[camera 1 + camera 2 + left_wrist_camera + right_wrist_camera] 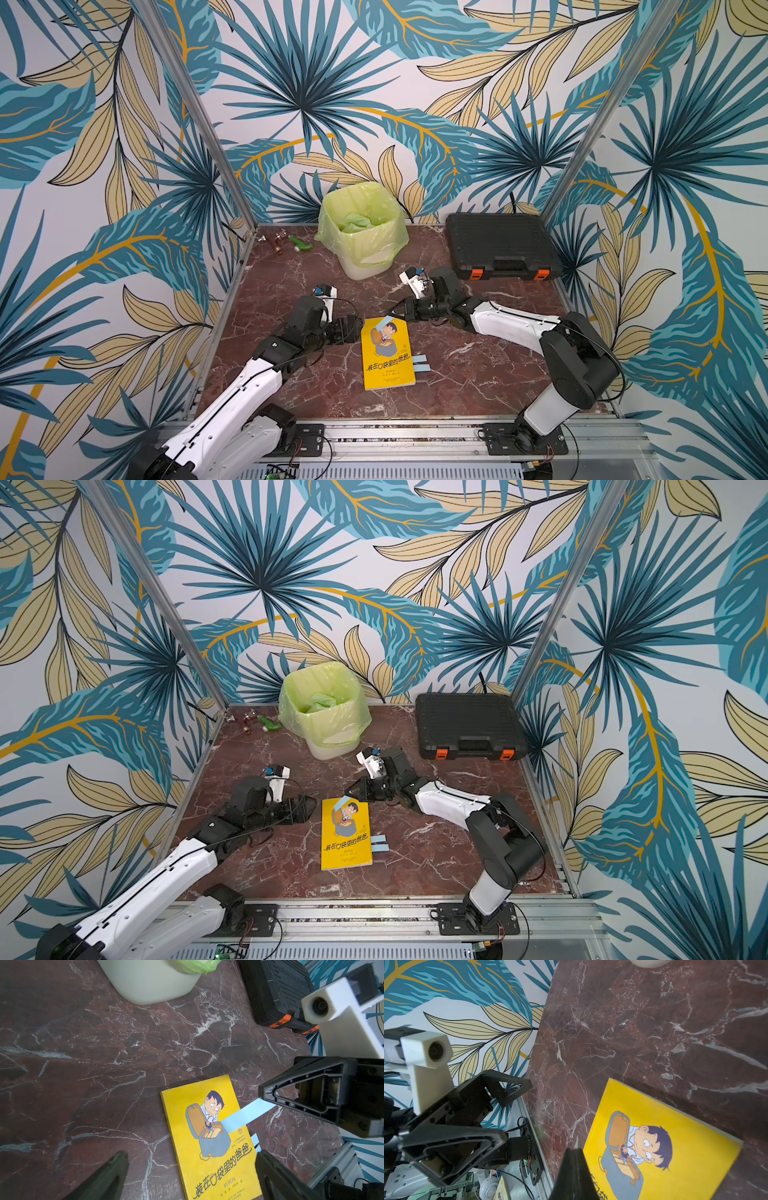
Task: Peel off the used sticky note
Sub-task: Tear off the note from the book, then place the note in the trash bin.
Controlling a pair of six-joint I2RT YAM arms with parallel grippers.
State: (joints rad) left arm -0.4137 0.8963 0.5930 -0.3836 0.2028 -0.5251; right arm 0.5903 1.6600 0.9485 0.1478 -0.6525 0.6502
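Pinching one end of a pale blue paper sticky note (247,1113), the right fingers (301,1077) are closed tight on the strip at the far right corner of a yellow paperback book (386,353) with a cartoon boy on its cover. The book lies flat near the middle of the dark red marble desk (478,374). The note is held at a slant in the air above the book, and its other end is free, so the peel appears finished.

The left fingers (112,1176) are spread wide and hold nothing, just beside the book's left edge. They do not touch it. Two more small blue paper tabs (422,362) stick out from the book's right edge.

What seems left is taking the note away, perhaps dropping it in the white bin with a green plastic liner (365,257) at the far side of the desk.
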